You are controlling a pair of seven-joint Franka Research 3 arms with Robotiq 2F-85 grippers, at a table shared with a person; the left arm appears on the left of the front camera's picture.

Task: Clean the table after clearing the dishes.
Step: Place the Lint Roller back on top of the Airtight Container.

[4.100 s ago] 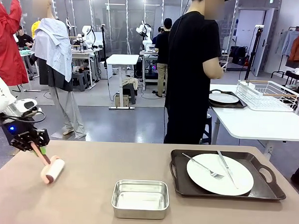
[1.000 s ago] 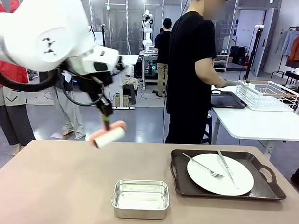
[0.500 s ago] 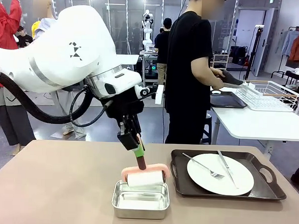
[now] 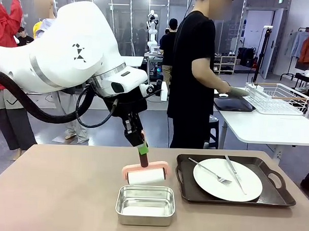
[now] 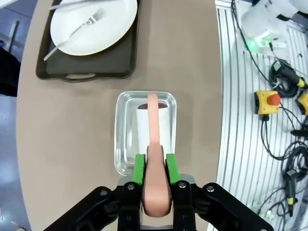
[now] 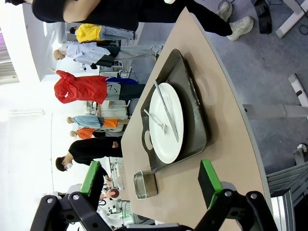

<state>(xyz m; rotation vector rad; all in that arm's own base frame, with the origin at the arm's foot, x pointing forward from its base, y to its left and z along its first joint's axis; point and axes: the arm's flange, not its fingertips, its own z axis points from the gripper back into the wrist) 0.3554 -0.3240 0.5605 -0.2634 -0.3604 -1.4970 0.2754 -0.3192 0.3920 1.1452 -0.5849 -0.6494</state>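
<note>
Front view: the left arm reaches across the middle of the worktop (image 4: 60, 193), and the left gripper (image 4: 139, 141) is clamped on the dark handle of a lint roller (image 4: 146, 176). The roller's white roll, in its pink frame, hangs level just above the far edge of a steel pan (image 4: 145, 215); whether it touches the rim cannot be told. Just to the right of the pan lies a dark tray (image 4: 273, 196) holding a white plate (image 4: 238, 189), with a fork (image 4: 209, 170) and a knife (image 4: 235, 174) lying across the plate. Beyond the worktop a person (image 4: 194, 71) stands at a white table (image 4: 265, 129), one hand at a second dark tray (image 4: 231, 104) beside a wire rack (image 4: 277, 97).

Left wrist view: the green pads press on both sides of the roller's handle. The frame runs ahead to the roll, which sits over the pan; the pan's bare shiny floor shows on either side of it. Past the pan lies the tray with the plate, the fork on the plate and the knife at its far edge.

Right wrist view: the right gripper (image 6: 151, 166) stands with its fingers wide apart, holding nothing. Between them, farther off, the tray lies on the worktop with plate, fork and knife, and the pan is near the tray's handle.
</note>
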